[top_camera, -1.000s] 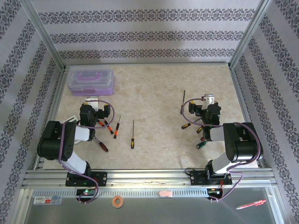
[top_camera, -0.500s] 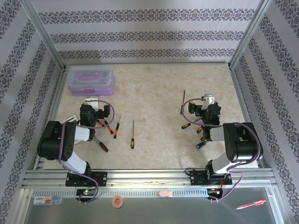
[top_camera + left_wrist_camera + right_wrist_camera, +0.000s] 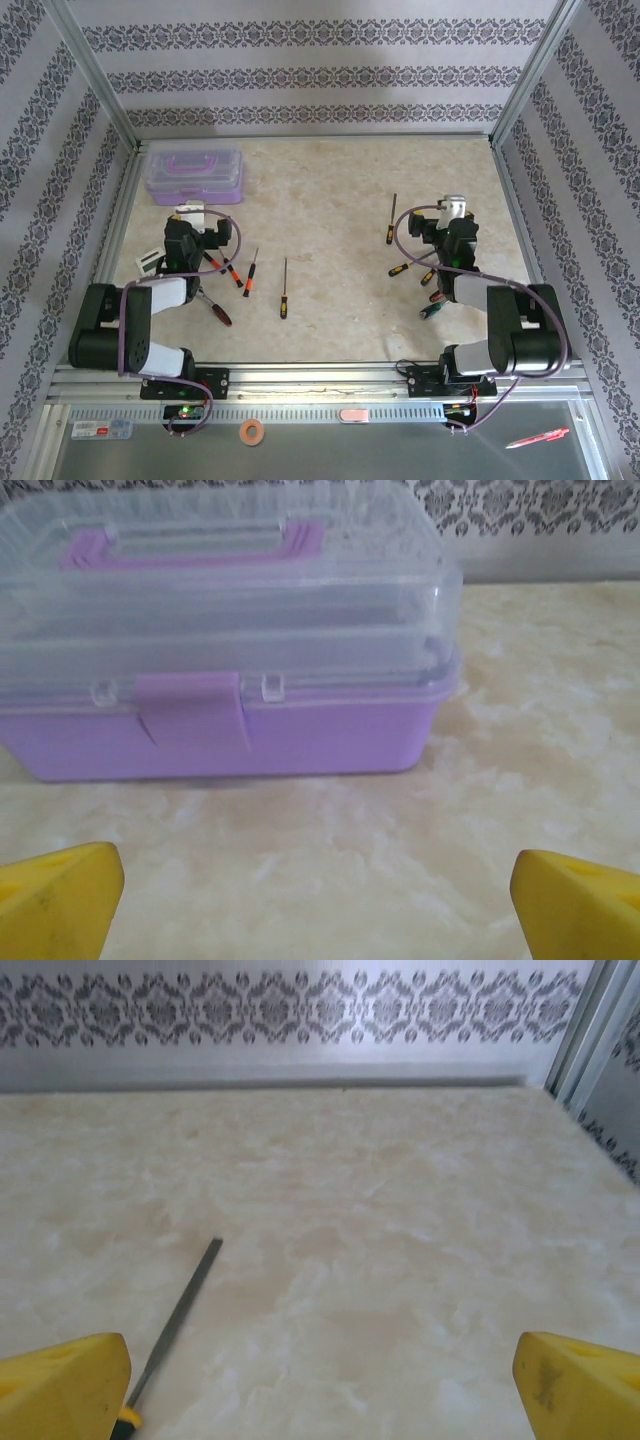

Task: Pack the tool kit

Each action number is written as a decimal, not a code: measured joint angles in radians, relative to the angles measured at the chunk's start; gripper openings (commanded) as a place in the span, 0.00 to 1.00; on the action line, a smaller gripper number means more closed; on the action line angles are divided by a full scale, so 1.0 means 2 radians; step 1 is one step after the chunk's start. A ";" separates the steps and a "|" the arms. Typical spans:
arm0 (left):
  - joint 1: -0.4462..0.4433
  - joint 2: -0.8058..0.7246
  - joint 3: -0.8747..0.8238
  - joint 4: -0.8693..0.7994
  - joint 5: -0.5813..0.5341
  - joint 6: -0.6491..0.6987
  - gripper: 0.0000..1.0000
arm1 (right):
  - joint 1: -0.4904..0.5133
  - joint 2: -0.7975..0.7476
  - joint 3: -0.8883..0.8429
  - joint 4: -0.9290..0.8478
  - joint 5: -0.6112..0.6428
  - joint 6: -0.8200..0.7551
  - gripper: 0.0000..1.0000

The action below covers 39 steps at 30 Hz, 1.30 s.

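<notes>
The tool kit's lilac case [image 3: 195, 173] sits shut at the table's far left, its clear lid latched. In the left wrist view the case [image 3: 220, 650] stands just ahead of my left gripper [image 3: 320, 905], which is open and holds nothing. From above, the left gripper [image 3: 190, 210] hovers close in front of the case. Several small screwdrivers lie loose: one [image 3: 284, 290] mid-table, a few near the left arm, a few by the right arm. My right gripper [image 3: 453, 207] is open over bare table. The shaft of a screwdriver [image 3: 180, 1320] lies left of the right gripper [image 3: 320, 1390].
A grey calculator [image 3: 150, 262] lies by the left arm. A red-handled tool [image 3: 217, 310] lies near the left arm's base. More small tools [image 3: 428, 290] lie beside the right arm. Aluminium frame posts [image 3: 515, 90] and patterned walls enclose the table.
Both arms have moved up. The left gripper moved a little toward the case, and the right gripper moved a little toward the back wall. Nothing was picked up.
</notes>
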 measured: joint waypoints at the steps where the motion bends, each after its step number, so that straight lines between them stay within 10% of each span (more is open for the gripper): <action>1: 0.000 -0.011 0.003 -0.010 -0.001 0.000 0.99 | 0.000 -0.013 0.008 -0.019 0.002 0.000 0.98; 9: 0.000 -0.100 0.163 -0.254 -0.061 -0.090 0.99 | 0.053 -0.116 0.189 -0.324 0.060 0.057 0.98; 18: 0.067 -0.162 0.228 -0.396 -0.044 -0.270 1.00 | -0.029 -0.191 0.200 -0.468 -0.076 0.265 0.90; 39: 0.143 0.298 0.675 -0.597 0.071 -0.225 1.00 | 0.063 -0.102 0.212 -0.554 -0.147 0.260 0.98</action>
